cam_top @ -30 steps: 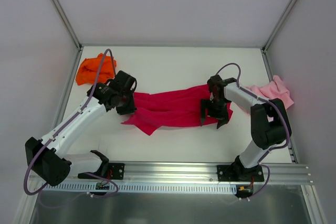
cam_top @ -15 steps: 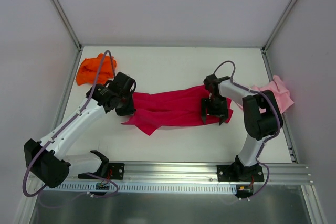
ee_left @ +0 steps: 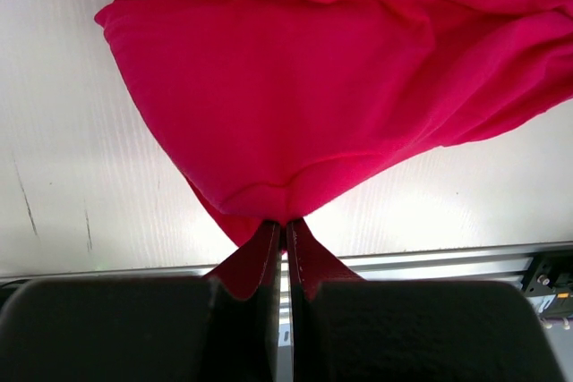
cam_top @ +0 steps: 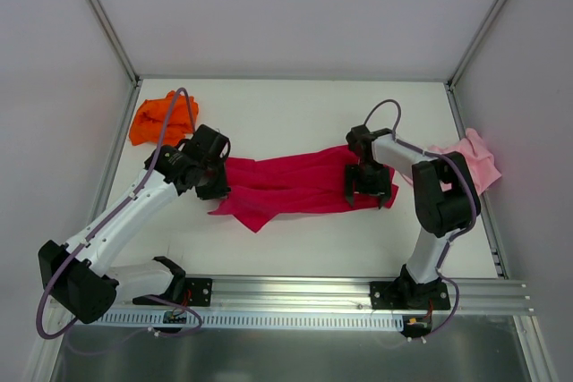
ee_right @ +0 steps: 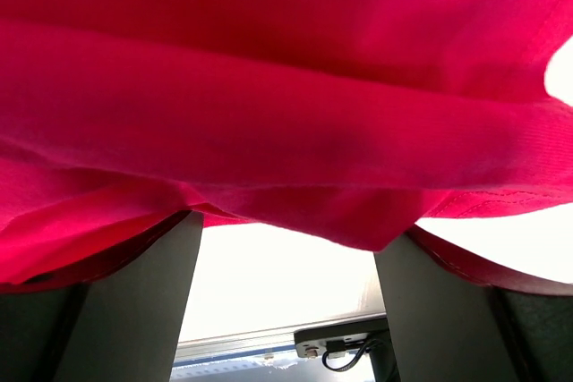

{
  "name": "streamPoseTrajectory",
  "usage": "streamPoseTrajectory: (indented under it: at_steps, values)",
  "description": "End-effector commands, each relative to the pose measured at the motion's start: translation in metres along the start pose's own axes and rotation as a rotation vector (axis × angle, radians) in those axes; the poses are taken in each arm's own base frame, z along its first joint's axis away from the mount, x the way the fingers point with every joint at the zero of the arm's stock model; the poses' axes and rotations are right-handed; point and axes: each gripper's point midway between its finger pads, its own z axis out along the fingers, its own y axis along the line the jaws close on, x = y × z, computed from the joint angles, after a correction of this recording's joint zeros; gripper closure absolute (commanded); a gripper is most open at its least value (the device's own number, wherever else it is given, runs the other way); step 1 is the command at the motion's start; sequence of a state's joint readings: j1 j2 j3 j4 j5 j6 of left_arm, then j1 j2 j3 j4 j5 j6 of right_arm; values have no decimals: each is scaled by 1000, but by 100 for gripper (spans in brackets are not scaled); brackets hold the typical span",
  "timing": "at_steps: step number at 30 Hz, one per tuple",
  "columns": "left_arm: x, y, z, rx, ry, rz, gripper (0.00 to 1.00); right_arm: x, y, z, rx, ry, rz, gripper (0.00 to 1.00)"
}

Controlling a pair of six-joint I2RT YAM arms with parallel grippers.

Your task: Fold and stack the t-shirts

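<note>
The crimson red t-shirt (cam_top: 295,183) lies stretched left to right across the middle of the table. My left gripper (cam_top: 217,187) is shut on its left edge; in the left wrist view the closed fingers (ee_left: 269,252) pinch a fold of the red cloth (ee_left: 304,105). My right gripper (cam_top: 369,192) is open over the shirt's right end; in the right wrist view (ee_right: 288,232) the red cloth (ee_right: 269,105) hangs across the tips of the wide-spread fingers (ee_right: 134,301). The orange t-shirt (cam_top: 161,118) lies bunched at the back left. The pale pink t-shirt (cam_top: 467,157) lies bunched at the right edge.
White walls with metal posts (cam_top: 106,26) enclose the table on three sides. An aluminium rail (cam_top: 295,291) with both arm bases runs along the near edge. A loose lower corner of the red shirt (cam_top: 251,218) points toward the rail.
My right arm has folded in closer and its gripper has shifted slightly over the shirt's right end. My left gripper has stayed shut on the left edge, barely moving.
</note>
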State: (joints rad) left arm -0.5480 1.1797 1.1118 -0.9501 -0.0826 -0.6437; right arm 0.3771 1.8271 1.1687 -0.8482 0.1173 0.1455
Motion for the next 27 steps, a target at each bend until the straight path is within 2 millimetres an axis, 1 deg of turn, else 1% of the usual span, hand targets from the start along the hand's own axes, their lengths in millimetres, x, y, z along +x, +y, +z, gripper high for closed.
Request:
streamPoseTrajectory:
  at_steps: [1, 4, 10, 11, 14, 15, 18, 20, 22, 23, 26, 27]
  values:
    - [-2, 8, -2, -22, -7, 4, 100, -16, -11, -3, 56, -61, 46, 21]
    - [-3, 6, 0, -15, -7, 6, 100, -20, -13, -4, 42, -87, 85, 21]
    - [-5, 2, 4, -6, 4, 14, 100, -42, -12, -18, 23, -154, 132, 21]
    - [-5, 3, 5, -7, 7, 17, 100, -43, -13, -19, 27, -158, 129, 21]
    - [-6, 3, 5, -7, 2, 16, 100, -44, -11, -17, 25, -146, 114, 32]
    - [-6, 3, 5, -7, 2, 16, 100, -43, -11, -16, 25, -139, 109, 43]
    - [-6, 5, 5, -9, 0, 15, 100, -39, -12, -11, 31, -124, 110, 59]
    - [-7, 6, 5, -9, -3, 12, 100, -37, -13, -10, 35, -116, 108, 60]
    - [-8, 6, 5, -10, -5, 14, 100, -37, -14, -11, 36, -115, 108, 65]
    - [-8, 6, 5, -8, -3, 15, 100, -38, -14, -10, 40, -118, 107, 72]
    - [-9, 6, 5, -6, -6, 15, 100, -37, -15, -12, 43, -115, 105, 82]
    - [-9, 6, 5, -3, -4, 18, 100, -37, -14, -13, 34, -108, 104, 87]
